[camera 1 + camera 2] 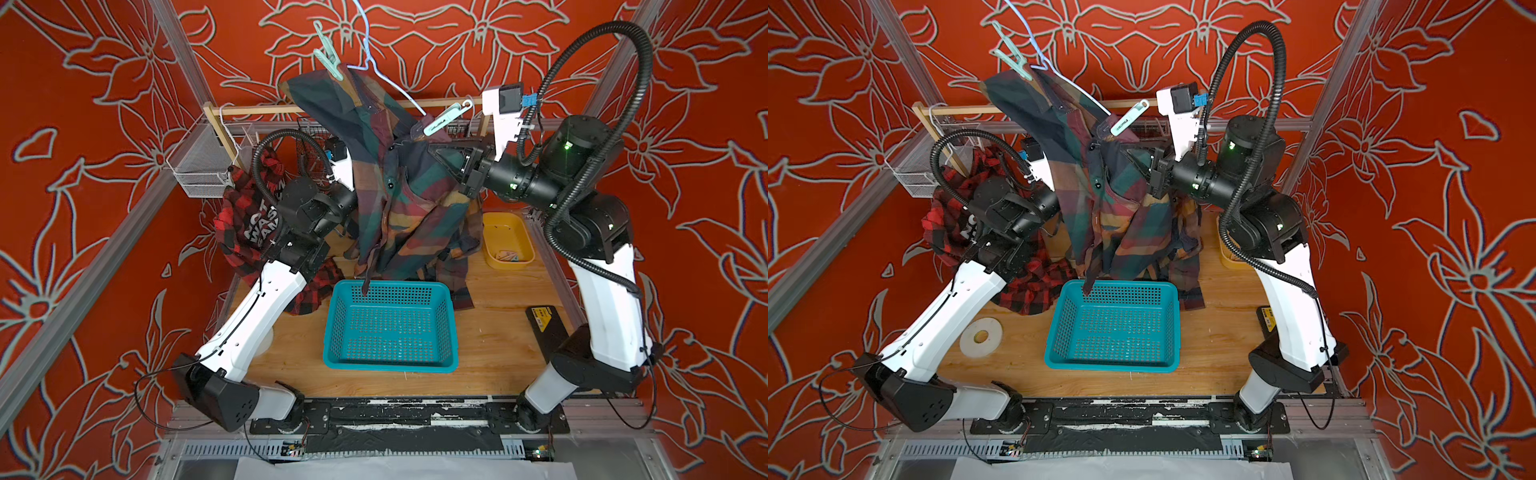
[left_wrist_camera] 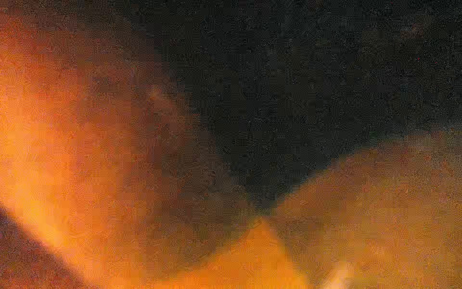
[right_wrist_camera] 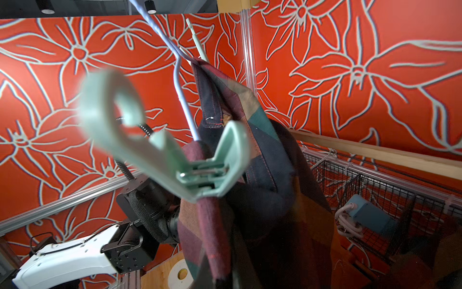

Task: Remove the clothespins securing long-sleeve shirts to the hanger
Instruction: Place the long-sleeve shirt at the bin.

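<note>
the left gripper is shut, hidden behind the dark plaid shirt (image 1: 399, 216), the right gripper (image 1: 436, 153) closed at its shoulder near the lower clothespin (image 1: 440, 120) on one end of the hanger (image 3: 184, 105), the upper clothespin (image 1: 328, 60) on the other, so tugging cloth could wrench the hanger loose.

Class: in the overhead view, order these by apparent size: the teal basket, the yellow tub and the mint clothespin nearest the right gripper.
1. teal basket
2. yellow tub
3. mint clothespin, clearly smallest even though it hangs nearer the camera
</note>
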Controlling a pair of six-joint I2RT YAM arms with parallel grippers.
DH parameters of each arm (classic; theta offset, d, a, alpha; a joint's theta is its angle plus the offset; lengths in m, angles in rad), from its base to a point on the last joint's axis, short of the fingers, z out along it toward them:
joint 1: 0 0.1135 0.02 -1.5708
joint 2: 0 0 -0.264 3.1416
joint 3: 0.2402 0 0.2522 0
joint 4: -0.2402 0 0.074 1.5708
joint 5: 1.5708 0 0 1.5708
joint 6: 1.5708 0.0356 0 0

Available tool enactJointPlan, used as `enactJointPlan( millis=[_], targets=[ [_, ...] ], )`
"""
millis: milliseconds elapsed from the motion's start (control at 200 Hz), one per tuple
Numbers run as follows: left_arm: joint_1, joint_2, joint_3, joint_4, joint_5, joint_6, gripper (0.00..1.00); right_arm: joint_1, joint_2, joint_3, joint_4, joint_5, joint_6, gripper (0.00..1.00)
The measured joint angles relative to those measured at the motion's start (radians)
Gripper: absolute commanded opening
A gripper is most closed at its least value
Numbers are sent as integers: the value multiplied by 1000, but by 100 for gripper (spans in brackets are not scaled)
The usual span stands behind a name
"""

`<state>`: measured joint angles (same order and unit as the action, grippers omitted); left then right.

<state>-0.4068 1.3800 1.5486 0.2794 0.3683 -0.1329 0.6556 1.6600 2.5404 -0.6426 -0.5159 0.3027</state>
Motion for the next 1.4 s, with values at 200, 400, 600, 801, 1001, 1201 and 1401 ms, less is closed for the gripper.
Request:
enactJointPlan(
  millis=[200, 400, 600, 801, 1001, 1201, 1401],
  targets=[
    [-37, 13, 64, -8, -27, 6, 0, 0, -1, 0, 47, -13, 15, 0],
    [-82, 41, 141, -19, -55, 28, 0, 0, -10, 0, 107, -29, 35, 0],
    [-127, 42, 165, -22, -83, 48, 0, 0, -18, 15, 146, -61, 68, 0],
    [-165, 30, 168, -28, -105, 62, 0, 0, -40, 5, 157, -92, 108, 0],
    [-209, -62, 49, -7, -134, 64, 0, 1, -130, -157, 206, -120, 150, 0],
    [-237, -155, -106, 24, -157, 39, 0, 2, -208, -341, 265, -145, 185, 0],
    [-263, -270, -360, 58, -193, -7, 0, 2, -340, -648, 335, -148, 209, 0]
  ],
)
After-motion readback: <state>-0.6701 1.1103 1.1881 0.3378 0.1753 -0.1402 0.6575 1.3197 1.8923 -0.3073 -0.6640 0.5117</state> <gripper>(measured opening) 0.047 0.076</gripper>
